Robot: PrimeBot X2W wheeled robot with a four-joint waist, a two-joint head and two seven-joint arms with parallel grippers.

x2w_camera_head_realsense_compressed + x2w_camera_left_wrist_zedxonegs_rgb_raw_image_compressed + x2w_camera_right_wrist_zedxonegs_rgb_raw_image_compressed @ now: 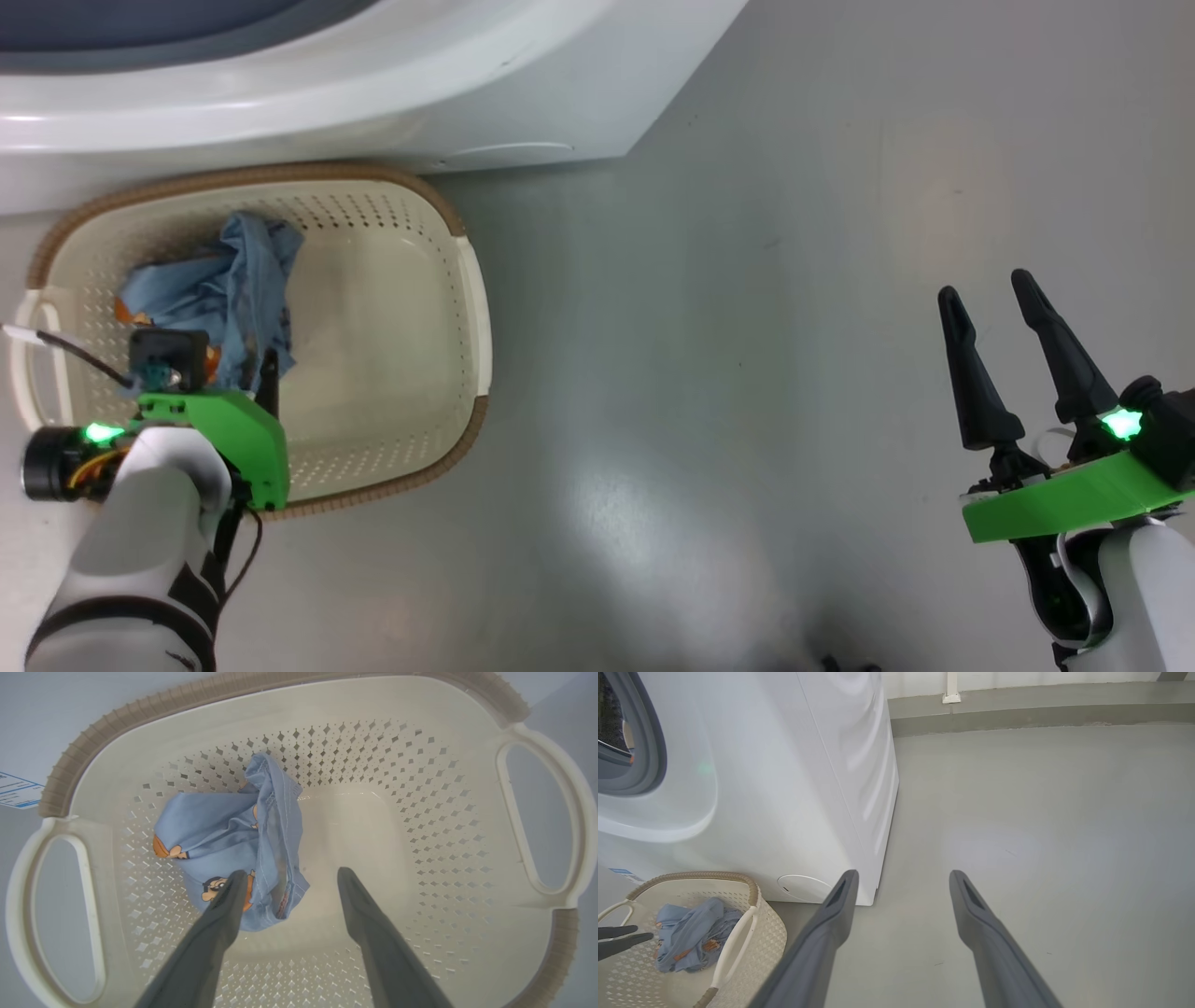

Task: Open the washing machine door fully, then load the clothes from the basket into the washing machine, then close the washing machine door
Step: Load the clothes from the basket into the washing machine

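Our left gripper (290,873) hangs, jaws wide and empty, over crumpled clothes (224,835) in the basket (420,714); our right gripper (986,286) has its jaws spread and empty too. We judge the clothes soft and light: pinch the bunched fold.

Cream-white perforated basket (474,308), brown woven-look rim, two side handles, upright just in front of the white front-loading washing machine (784,788), whose grey gasket (651,751) is exposed; inside the basket, toward one handle end, a crumpled bundle of light blue clothes (229,280) with orange cartoon print.
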